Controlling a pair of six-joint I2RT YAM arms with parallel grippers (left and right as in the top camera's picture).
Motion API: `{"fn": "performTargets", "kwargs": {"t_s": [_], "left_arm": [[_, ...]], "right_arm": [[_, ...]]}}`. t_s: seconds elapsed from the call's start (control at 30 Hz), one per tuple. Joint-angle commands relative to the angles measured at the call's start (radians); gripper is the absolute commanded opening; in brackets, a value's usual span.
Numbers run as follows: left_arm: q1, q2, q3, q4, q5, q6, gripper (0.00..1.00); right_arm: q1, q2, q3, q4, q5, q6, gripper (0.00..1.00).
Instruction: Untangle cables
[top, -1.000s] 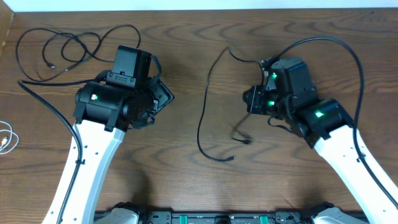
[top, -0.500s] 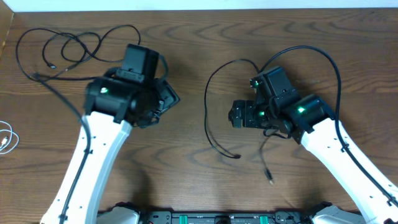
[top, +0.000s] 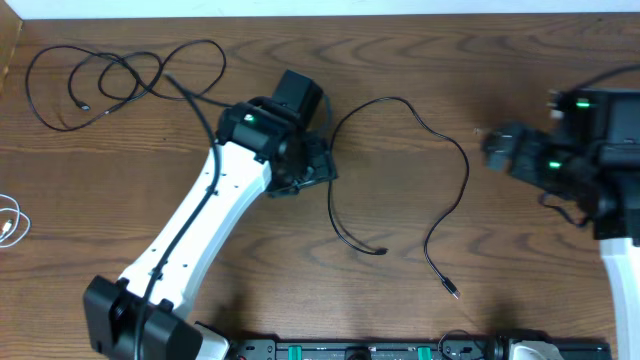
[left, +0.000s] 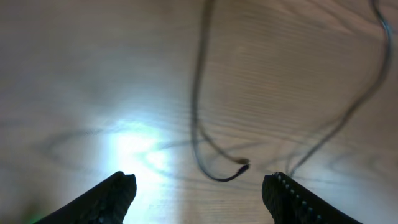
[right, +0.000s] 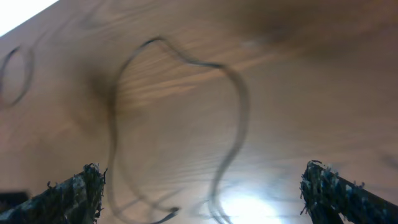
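Observation:
One long black cable (top: 440, 128) lies loose in an open arch across the table's middle, its plug ends at the front. In the left wrist view this cable (left: 198, 93) runs down to a plug tip just ahead of the fingers. My left gripper (top: 318, 170) (left: 199, 186) is open and empty, right beside the arch's left side. My right gripper (top: 492, 148) (right: 202, 186) stands wide open and empty, to the right of the cable (right: 239, 106). A second black cable (top: 100, 80) lies looped at the back left. The white cable (top: 10, 222) sits at the left edge.
A thicker black cord (top: 195, 100) belonging to the left arm crosses beside the looped cable. The table's far edge (top: 320, 14) runs along the top. The right arm's body (top: 600, 160) fills the right side.
My right gripper opened, let go of the black cable and drew back to the right. The cable dropped into an open arch. My left arm swung right toward the middle.

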Motion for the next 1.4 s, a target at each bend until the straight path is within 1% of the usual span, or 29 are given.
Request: {"fn": "performTargets", "kwargs": {"t_s": [0.0, 0.07, 0.13, 0.3, 0.4, 0.43, 0.47, 0.6, 0.73, 0.83, 0.87, 0.93, 0.97, 1.03, 1.17, 1.3, 1.37], "left_arm": [[-0.037, 0.026, -0.004, 0.059, 0.131, 0.220, 0.71], [-0.063, 0.035, -0.004, 0.090, 0.168, 0.282, 0.71], [-0.093, 0.038, -0.004, 0.106, 0.167, 0.324, 0.71], [-0.152, 0.038, -0.004, 0.130, 0.055, 0.330, 0.71], [-0.162, 0.038, -0.004, 0.166, 0.040, 0.311, 0.72], [-0.162, 0.038, -0.004, 0.178, 0.040, 0.303, 0.82], [-0.162, 0.038, -0.004, 0.187, 0.040, 0.294, 0.88], [-0.169, 0.039, -0.009, 0.185, 0.046, 0.272, 0.87], [-0.211, 0.040, -0.048, 0.196, 0.044, 0.347, 0.87], [-0.231, 0.045, -0.076, 0.196, 0.025, 0.350, 0.87], [-0.232, 0.050, -0.084, 0.202, 0.020, 0.350, 0.85], [-0.232, 0.063, -0.097, 0.231, 0.027, 0.355, 0.76], [-0.235, 0.071, -0.102, 0.250, 0.054, 0.381, 0.74], [-0.246, 0.095, -0.103, 0.274, 0.120, 0.413, 0.74], [-0.293, 0.166, -0.103, 0.331, 0.143, 0.410, 0.75], [-0.347, 0.263, -0.103, 0.417, 0.153, 0.317, 0.75], [-0.371, 0.303, -0.103, 0.449, 0.154, 0.299, 0.75]], "right_arm": [[-0.145, 0.000, 0.007, -0.047, 0.042, -0.042, 0.99], [-0.211, 0.000, 0.007, -0.079, 0.042, -0.042, 0.99], [-0.265, 0.001, 0.007, -0.109, 0.042, -0.042, 0.99], [-0.327, 0.001, 0.007, -0.148, 0.042, -0.042, 0.99], [-0.327, 0.001, 0.006, -0.203, 0.042, -0.042, 0.99], [-0.327, 0.001, 0.006, -0.218, 0.041, -0.042, 0.99], [-0.327, 0.001, 0.006, -0.232, 0.042, -0.042, 0.99], [-0.327, 0.001, 0.006, -0.240, 0.042, -0.042, 0.99], [-0.327, 0.001, 0.006, -0.240, 0.042, -0.042, 0.99], [-0.327, 0.001, 0.006, -0.240, 0.042, -0.042, 0.99], [-0.327, 0.001, 0.006, -0.240, 0.042, -0.042, 0.99], [-0.327, 0.001, 0.006, -0.240, 0.042, -0.042, 0.99], [-0.327, 0.001, 0.006, -0.240, 0.042, -0.042, 0.99], [-0.327, 0.001, 0.006, -0.240, 0.042, -0.042, 0.99], [-0.327, 0.001, 0.006, -0.240, 0.042, -0.042, 0.99], [-0.327, 0.001, 0.006, -0.240, 0.042, -0.042, 0.99], [-0.327, 0.001, 0.006, -0.240, 0.042, -0.042, 0.99]]}}
